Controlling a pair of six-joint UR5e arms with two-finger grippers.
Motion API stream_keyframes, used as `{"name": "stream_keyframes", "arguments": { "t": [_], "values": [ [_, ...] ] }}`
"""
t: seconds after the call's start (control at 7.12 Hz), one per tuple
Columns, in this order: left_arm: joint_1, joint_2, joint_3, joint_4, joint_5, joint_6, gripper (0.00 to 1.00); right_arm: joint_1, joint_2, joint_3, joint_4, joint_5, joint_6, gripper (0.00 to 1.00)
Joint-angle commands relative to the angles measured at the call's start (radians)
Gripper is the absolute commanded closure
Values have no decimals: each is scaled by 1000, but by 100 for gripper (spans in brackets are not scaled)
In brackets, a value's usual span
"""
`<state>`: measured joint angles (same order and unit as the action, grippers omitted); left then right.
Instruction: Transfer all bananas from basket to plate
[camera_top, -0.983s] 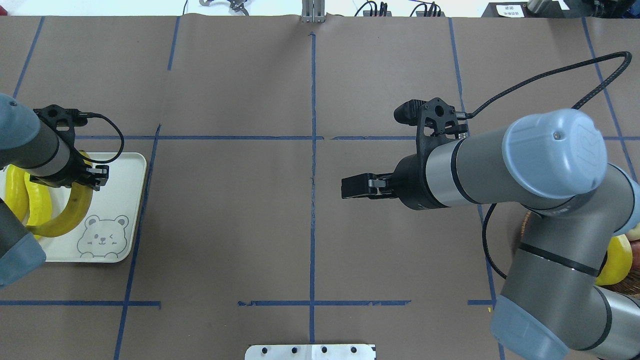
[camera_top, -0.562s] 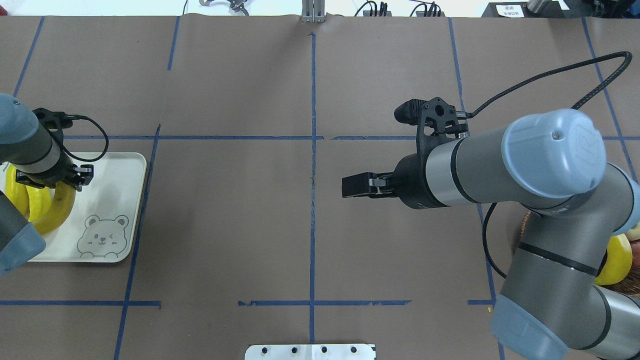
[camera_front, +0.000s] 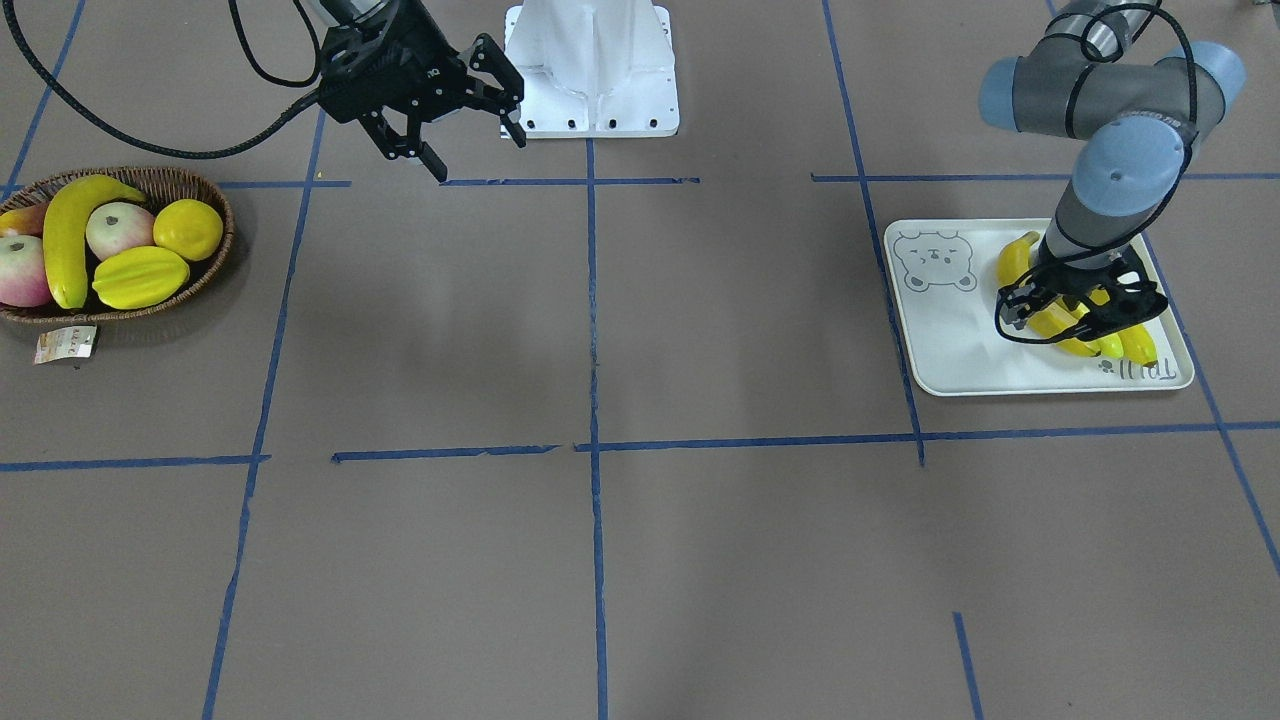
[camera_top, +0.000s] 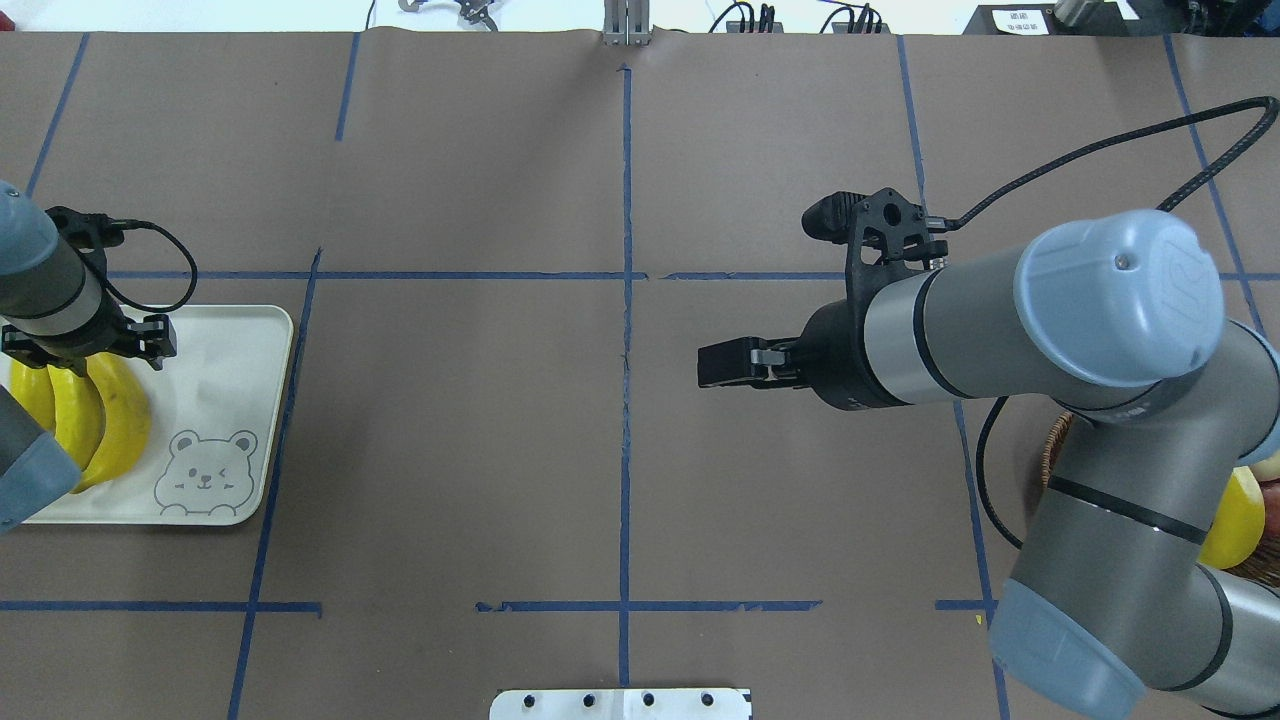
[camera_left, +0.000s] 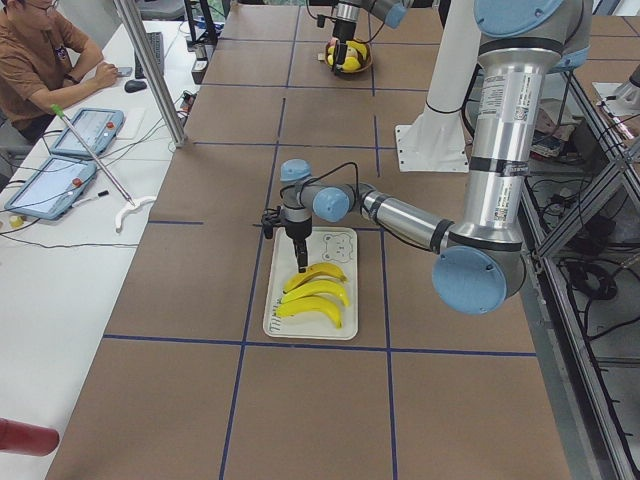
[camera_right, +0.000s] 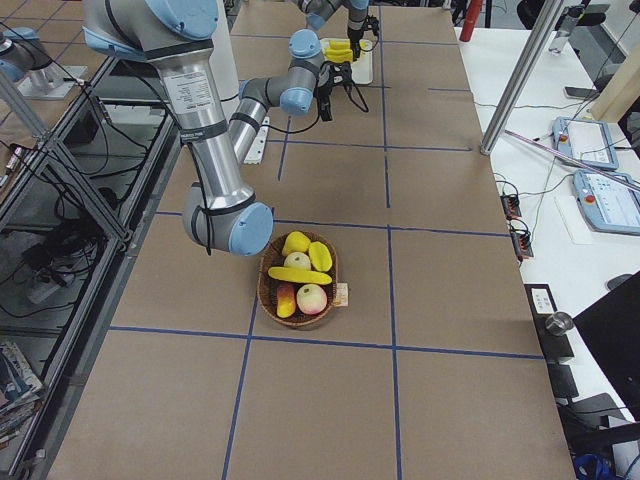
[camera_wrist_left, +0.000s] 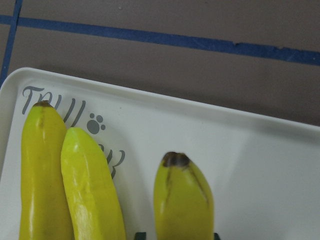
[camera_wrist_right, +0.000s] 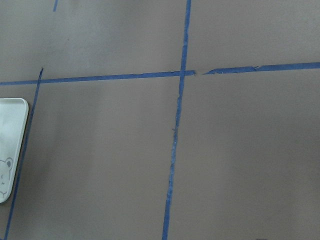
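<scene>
Three bananas (camera_top: 100, 425) lie side by side on the plate (camera_top: 230, 400). My left gripper (camera_top: 85, 350) stands over their far ends. In the left wrist view its fingertips (camera_wrist_left: 140, 235) flank the tip of the right-hand banana (camera_wrist_left: 182, 200), which rests on the plate (camera_wrist_left: 250, 150); it is opening to let go of that banana. One more banana (camera_front: 65, 235) lies in the basket (camera_front: 120, 310). My right gripper (camera_front: 480, 155) is open and empty, in the air between basket and table middle; it also shows in the overhead view (camera_top: 715, 363).
The basket also holds two apples (camera_front: 118, 228), a round yellow fruit (camera_front: 188, 228) and a starfruit (camera_front: 140, 277), with a paper tag (camera_front: 65, 343) at its front. The white robot base (camera_front: 592, 70) stands at the table's back.
My left gripper has carried the third banana further over the plate and lowered it flat beside the other two. My right arm has shifted slightly toward the basket side.
</scene>
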<state>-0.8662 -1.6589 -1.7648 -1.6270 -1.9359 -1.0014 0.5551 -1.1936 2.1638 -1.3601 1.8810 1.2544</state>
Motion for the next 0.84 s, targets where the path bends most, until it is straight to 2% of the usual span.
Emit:
{"name": "stream_keyframes", "arguments": {
  "t": [0.0,0.14,0.28,0.42,0.56,0.7],
  "values": [
    [-52,-10,-22,-1,-9,4,0,46,-53,5,-23,10,-10,0],
    [-81,-16,-66,2,-46,4,0,63,-107,28,-42,12,-10,0],
    [-82,-30,-111,4,-90,-3,0,72,-232,103,-42,12,-12,0],
    [-82,-70,-132,15,-94,-12,0,94,-347,161,-42,10,-13,0],
    [-77,-78,-159,16,-122,-54,0,124,-433,192,-39,15,-13,0],
    [-71,-134,-165,18,-159,-142,0,173,-546,209,-24,67,-30,0]
  ]
}}
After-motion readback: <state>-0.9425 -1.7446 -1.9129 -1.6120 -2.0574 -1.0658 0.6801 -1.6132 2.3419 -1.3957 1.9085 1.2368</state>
